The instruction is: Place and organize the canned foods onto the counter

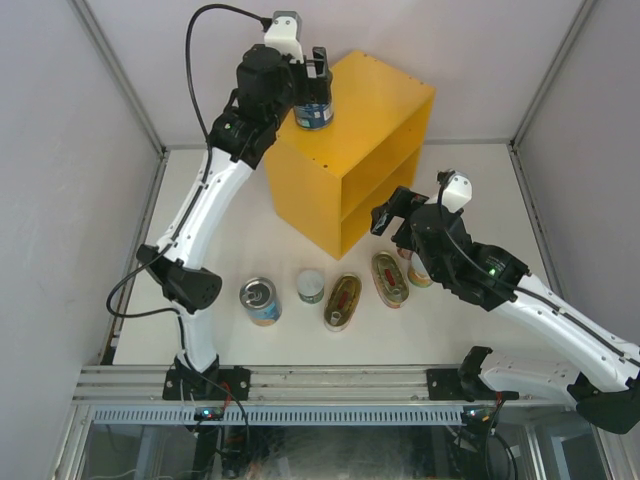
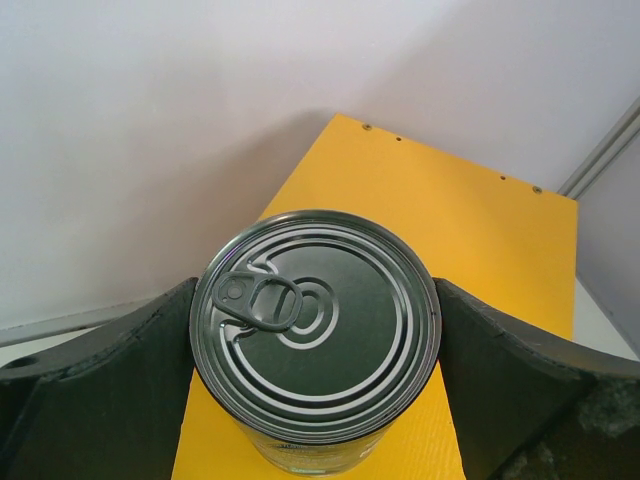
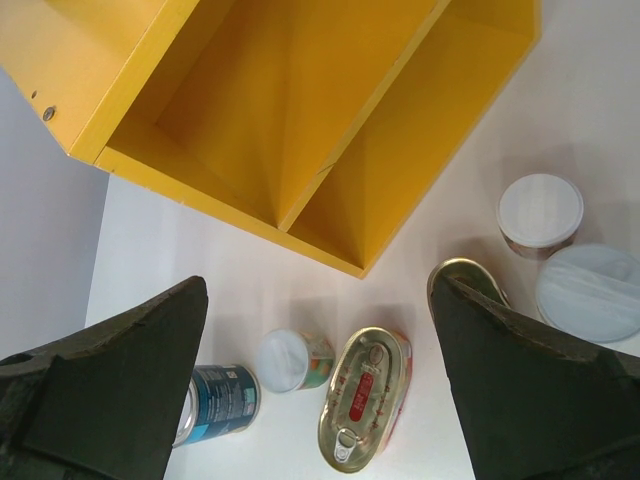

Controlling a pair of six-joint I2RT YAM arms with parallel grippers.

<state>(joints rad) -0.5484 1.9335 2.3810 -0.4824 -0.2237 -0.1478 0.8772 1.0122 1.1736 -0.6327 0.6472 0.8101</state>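
While a tall blue can (image 1: 314, 115) is clamped in the left pincer (image 1: 313, 93) at the counter's (image 1: 385, 100) left edge — right pincer (image 3: 318, 290) apart, empty — a fall is risked by overhang.

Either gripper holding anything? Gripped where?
Yes: left gripper pinches the tall blue-labelled can by its sides near the rim, over the counter top. The right gripper is open, empty.

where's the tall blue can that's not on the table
In the top view the tall blue can is at the left corner of the yellow counter, on its flat top, held between the fingers of the left hand.
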